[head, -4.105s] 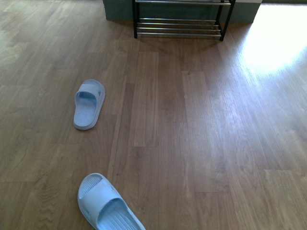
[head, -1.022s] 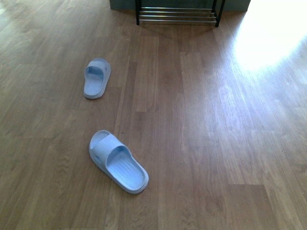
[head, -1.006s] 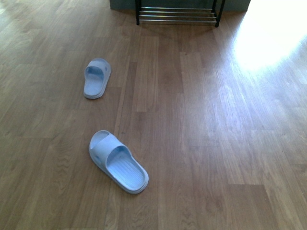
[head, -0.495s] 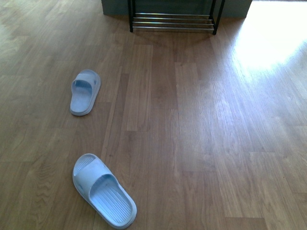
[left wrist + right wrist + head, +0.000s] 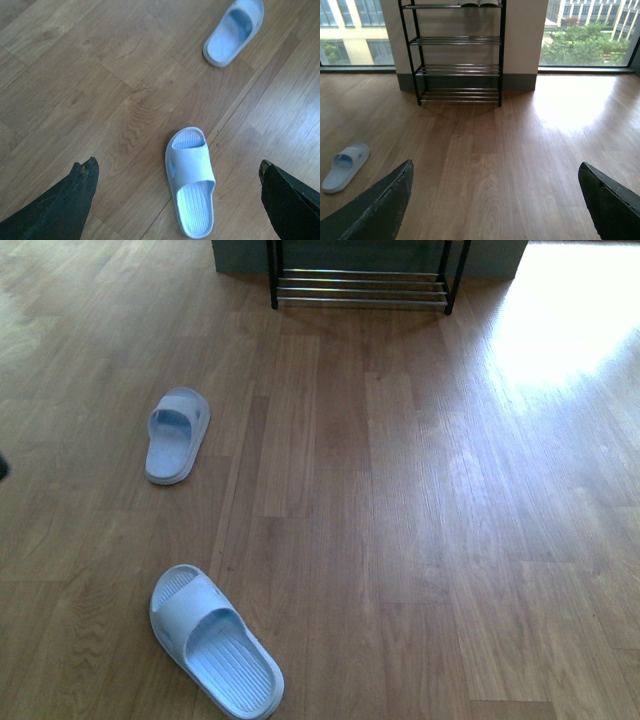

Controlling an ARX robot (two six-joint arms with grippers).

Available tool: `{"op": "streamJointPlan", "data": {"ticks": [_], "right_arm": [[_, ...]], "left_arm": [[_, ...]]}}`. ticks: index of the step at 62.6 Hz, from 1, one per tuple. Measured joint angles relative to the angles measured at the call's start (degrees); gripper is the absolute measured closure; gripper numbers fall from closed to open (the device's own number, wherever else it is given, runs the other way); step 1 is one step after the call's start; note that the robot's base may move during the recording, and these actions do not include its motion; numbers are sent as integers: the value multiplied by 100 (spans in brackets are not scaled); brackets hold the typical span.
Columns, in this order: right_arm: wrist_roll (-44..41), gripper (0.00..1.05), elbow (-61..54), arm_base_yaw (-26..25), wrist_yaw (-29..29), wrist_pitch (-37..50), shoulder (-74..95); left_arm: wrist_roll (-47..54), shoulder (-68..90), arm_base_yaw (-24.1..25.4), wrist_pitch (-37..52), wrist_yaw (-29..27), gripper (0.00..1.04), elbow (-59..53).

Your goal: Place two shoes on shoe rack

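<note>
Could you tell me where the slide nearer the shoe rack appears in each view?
Front: far slide, left of centre, before the shoe rack.
Left wrist: beyond the near slide, partly cropped.
Right wrist: the only slide shown.
Landmark: shoe rack, front and right wrist only.

It looked like a room in a home or flat, more an entry or living area than a workplace. A wood-plank floor (image 5: 400, 490) filled every view, and a tall shoe rack (image 5: 460, 55) of black frames and chrome rods stood against a pale wall (image 5: 520, 35) with a dark skirting. Two pale blue house shoes lay loose on the boards, the far slide (image 5: 178, 436) and the near slide (image 5: 215, 643) well apart. Large windows (image 5: 585, 30) on either side of the wall showed trees (image 5: 575, 47) and neighbouring buildings (image 5: 350, 45) — daylight pooled brightly on the planks.
</note>
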Motion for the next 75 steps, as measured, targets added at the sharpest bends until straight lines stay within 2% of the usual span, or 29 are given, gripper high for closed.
{"op": "streamJointPlan", "data": {"ticks": [18,30,39,54,75], "right_arm": [[0,9,0,0,0,0,0],[0,9,0,0,0,0,0],[0,9,0,0,0,0,0],[0,9,0,0,0,0,0],[0,9,0,0,0,0,0]], "left_arm": [[887,3560,-39,79,730,9,1635],[1281,5016,-55,-221,1025,9,2608],[1484,5851,-142,-385,1119,9,3300],[1685,6894,-501,-647,1751,9,4253],[2006,7726,-658,-1113,1497,9,5051]]}}
